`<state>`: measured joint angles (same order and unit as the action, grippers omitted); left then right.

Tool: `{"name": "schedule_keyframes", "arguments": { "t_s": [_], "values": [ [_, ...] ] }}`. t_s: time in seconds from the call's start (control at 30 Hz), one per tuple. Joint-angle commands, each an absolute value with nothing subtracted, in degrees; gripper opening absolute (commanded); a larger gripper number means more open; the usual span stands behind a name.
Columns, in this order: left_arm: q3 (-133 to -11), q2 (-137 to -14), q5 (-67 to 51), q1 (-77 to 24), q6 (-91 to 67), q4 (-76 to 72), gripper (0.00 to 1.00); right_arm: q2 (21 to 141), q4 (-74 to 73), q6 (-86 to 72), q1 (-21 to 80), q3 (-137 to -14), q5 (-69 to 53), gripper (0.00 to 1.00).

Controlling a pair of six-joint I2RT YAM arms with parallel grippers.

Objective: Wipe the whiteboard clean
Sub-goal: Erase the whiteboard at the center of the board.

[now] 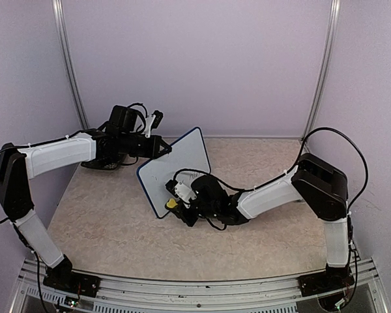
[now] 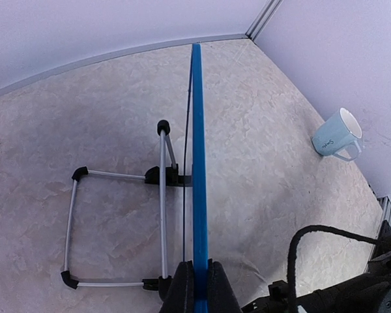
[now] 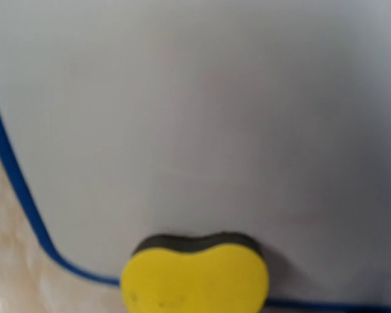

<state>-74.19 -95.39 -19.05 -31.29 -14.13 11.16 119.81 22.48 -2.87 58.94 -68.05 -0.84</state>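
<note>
Nearest, the yellow sponge [image 3: 195, 277], dark-backed, presses on the whiteboard [image 3: 215, 117] by its lower corner. The right gripper [image 1: 177, 201] pinches it, jaws almost fully closed, though the fingers themselves fall outside the wrist view. The left gripper [image 2: 197, 290] is clamped tight on the board's blue top edge, seen edge-on, with the wire stand [image 2: 117, 176] on the table behind it. The board stands mid-table on a beige marbled tabletop [image 1: 98, 222], lilac walls [image 1: 195, 59] all round; a pale mug [image 2: 335, 135] sits near the side wall. The sponge's lower edge is cut off, and the board's face is blurred — any marks cannot be told.
</note>
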Motion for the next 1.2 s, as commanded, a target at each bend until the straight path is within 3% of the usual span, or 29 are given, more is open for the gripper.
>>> {"name": "schedule_keyframes", "arguments": {
  "t_s": [0.0, 0.7, 1.17],
  "values": [
    [-73.4, -96.5, -22.2, -32.8, -15.3, 17.7, 0.0, 122.7, 21.8, -3.6, 59.5, -67.0, 0.1, 0.0],
    [-73.3, -96.4, -22.3, -32.7, -15.3, 17.7, 0.0, 115.0, 19.1, 0.0, 54.2, -72.5, 7.1, 0.0],
    [-73.4, -96.9, -22.5, -32.7, -15.2, 17.7, 0.0, 121.3, 18.7, 0.1, 51.7, -74.2, 6.7, 0.0]
  ]
}}
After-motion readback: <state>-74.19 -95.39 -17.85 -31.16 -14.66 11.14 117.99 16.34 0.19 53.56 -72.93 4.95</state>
